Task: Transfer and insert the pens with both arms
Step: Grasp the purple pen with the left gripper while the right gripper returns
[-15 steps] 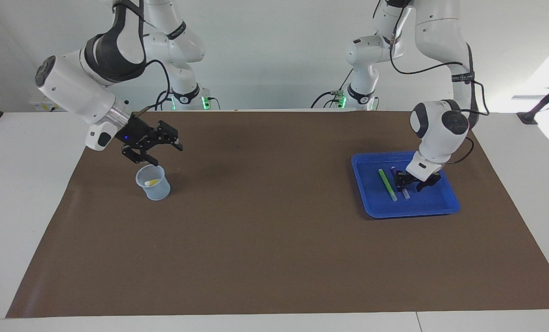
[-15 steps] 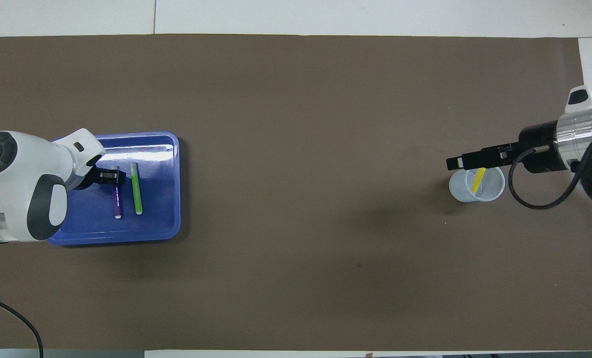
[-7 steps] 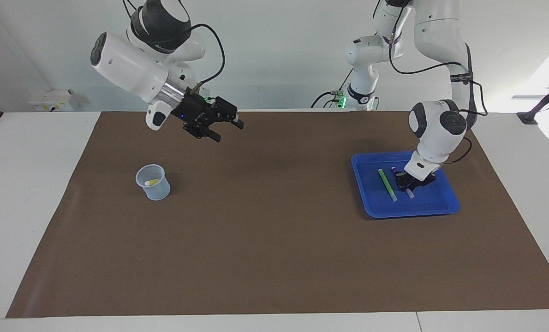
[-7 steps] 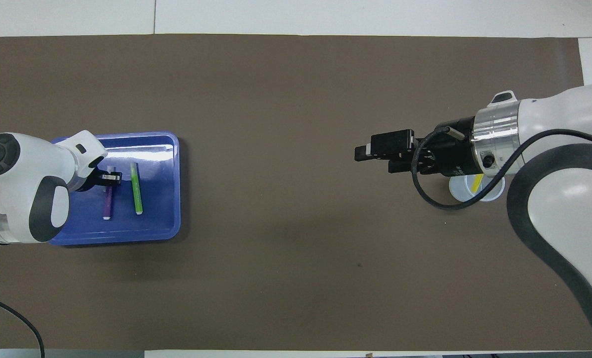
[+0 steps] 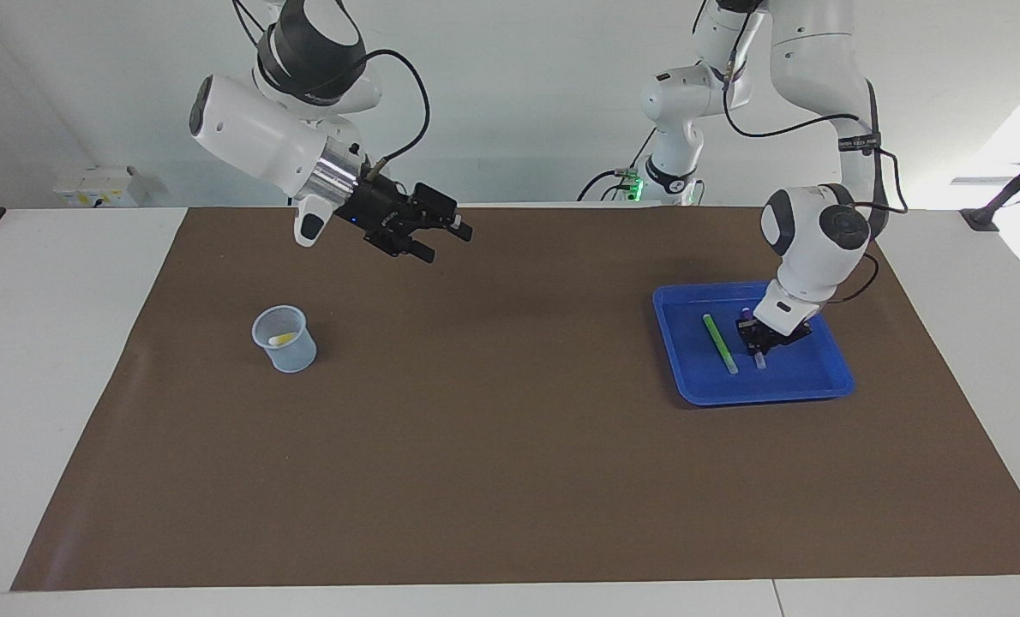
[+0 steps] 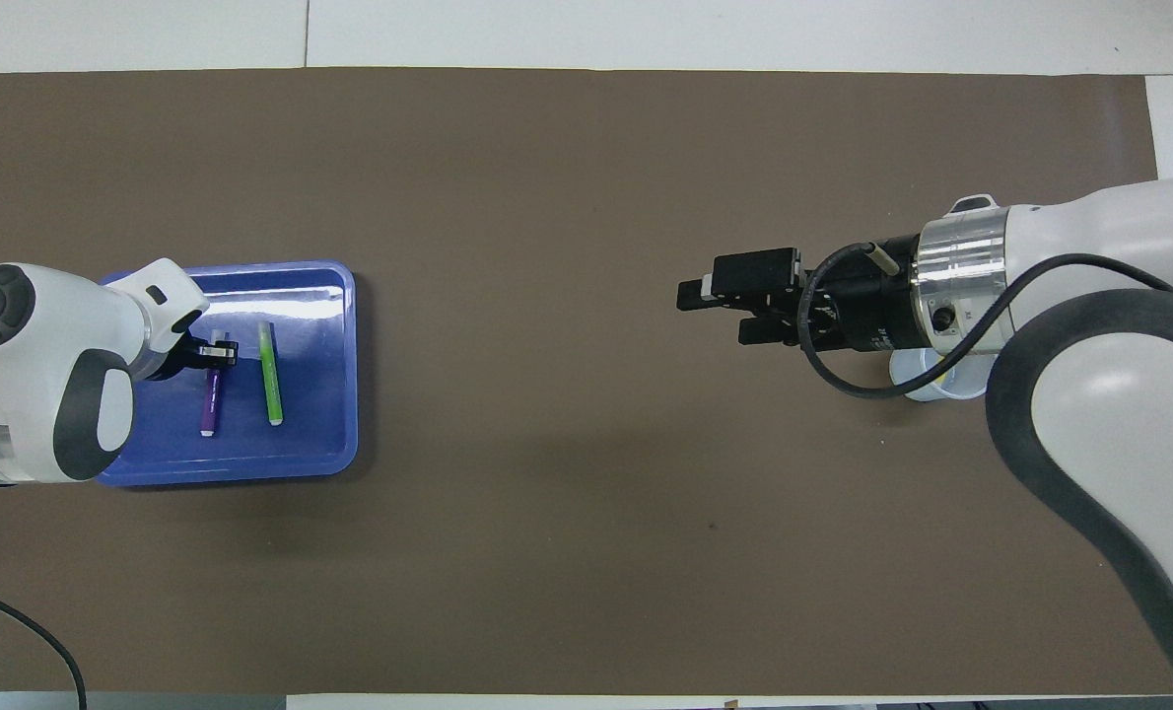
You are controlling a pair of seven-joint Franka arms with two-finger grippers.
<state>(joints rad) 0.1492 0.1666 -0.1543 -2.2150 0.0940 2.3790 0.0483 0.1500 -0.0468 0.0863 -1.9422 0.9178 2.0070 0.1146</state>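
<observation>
Currently the left gripper (image 5: 754, 341) jaws grip the purple pen (image 6: 209, 399) in the blue tray (image 5: 806, 387), beside the green pen (image 5: 719, 343). The right gripper (image 5: 446, 241) hangs open-jawed over the tabletop (image 5: 493, 446); the yellow pen (image 5: 283, 340) sits in the cup (image 5: 287, 353).

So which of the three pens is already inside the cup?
The yellow pen: it lies in the cup; the purple pen and green pen remain in the blue tray.

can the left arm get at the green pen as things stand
Probably yes: the green pen lies uncovered in the blue tray, right beside the left gripper, which is shut on the purple pen and would need to release it first.
</observation>
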